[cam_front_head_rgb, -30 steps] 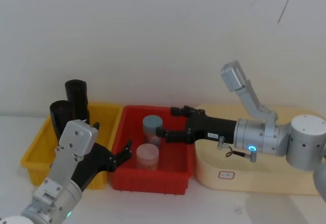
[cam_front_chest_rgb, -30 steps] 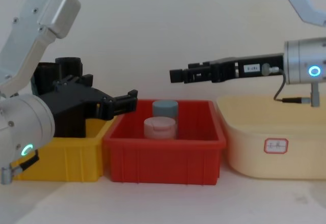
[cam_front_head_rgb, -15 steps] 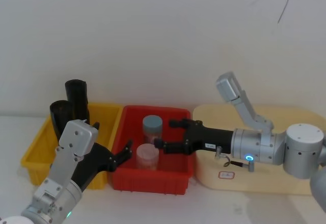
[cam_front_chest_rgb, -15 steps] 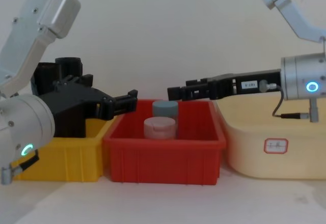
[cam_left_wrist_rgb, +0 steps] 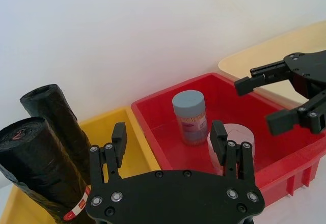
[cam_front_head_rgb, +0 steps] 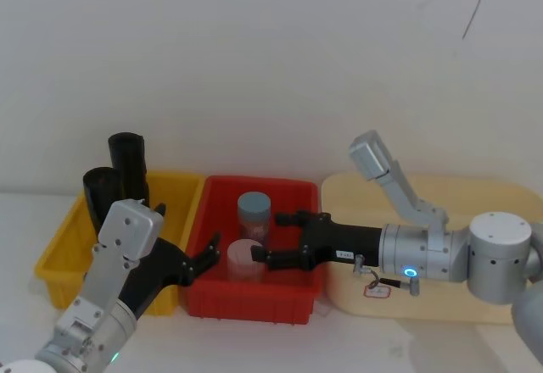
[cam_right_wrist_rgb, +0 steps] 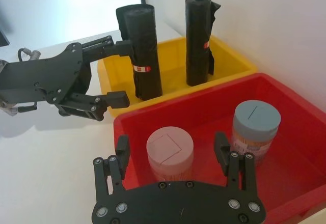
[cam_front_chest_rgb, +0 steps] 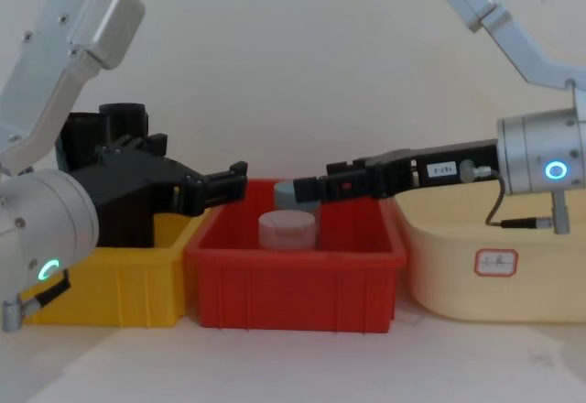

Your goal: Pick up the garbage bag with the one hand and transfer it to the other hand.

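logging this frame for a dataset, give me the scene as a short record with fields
yellow bin: two black garbage bag rolls standing inside, untouched
red bin: pink jar, blue-grey jar
cream tub: right of red bin
left pincer: open, empty, at the border of yellow bin and red bin
right pincer: open, empty, level with the rim of red bin, near both jars
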